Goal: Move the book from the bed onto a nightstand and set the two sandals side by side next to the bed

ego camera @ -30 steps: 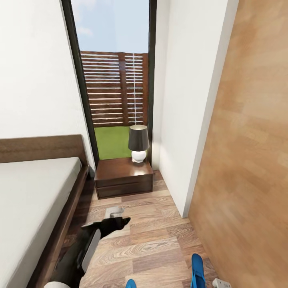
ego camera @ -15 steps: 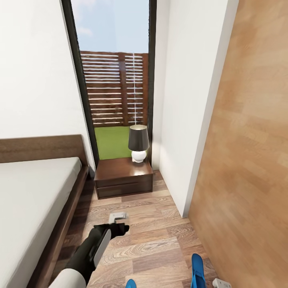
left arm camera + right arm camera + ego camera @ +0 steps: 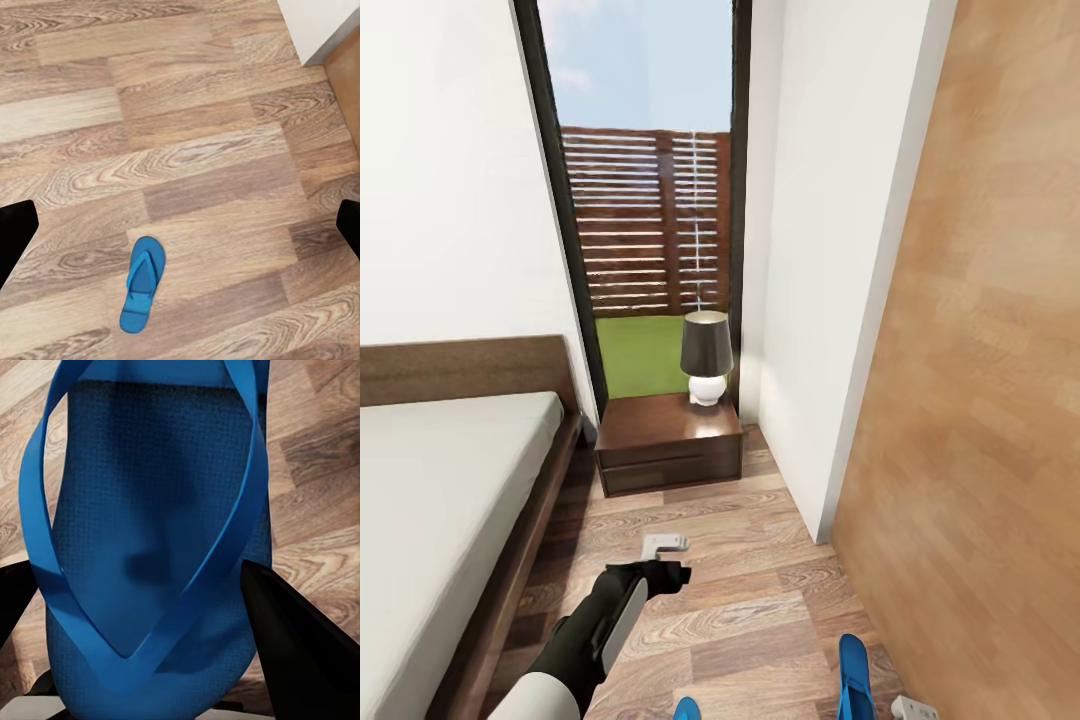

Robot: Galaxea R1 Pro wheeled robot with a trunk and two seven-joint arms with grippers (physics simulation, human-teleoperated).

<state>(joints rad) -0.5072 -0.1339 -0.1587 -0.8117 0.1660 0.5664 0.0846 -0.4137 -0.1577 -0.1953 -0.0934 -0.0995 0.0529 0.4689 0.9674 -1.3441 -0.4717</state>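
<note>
Bright blue flip-flop sandals (image 3: 852, 672) (image 3: 686, 710): 2
Dark brown wooden nightstand (image 3: 670, 440): 1
Dark-shaded white-based lamp (image 3: 706, 357): 1
Dark-framed platform bed (image 3: 450, 490): 1

Bed (image 3: 450, 480): low, dark brown frame and headboard, pale mattress lying bare, sitting against white wall.

Nightstand (image 3: 670, 440): dark brown, glossy top, drawer fronts, standing just beside bed's head end, below window.

First sandal (image 3: 140, 283): bright blue flip-flop, lying flat on wood-plank floor, straps up.

Second sandal (image 3: 154, 547): blue, straps facing camera, sitting between right gripper's (image 3: 150, 607) dark fingers, above floor.

Book: not appearing on visible mattress.
</note>
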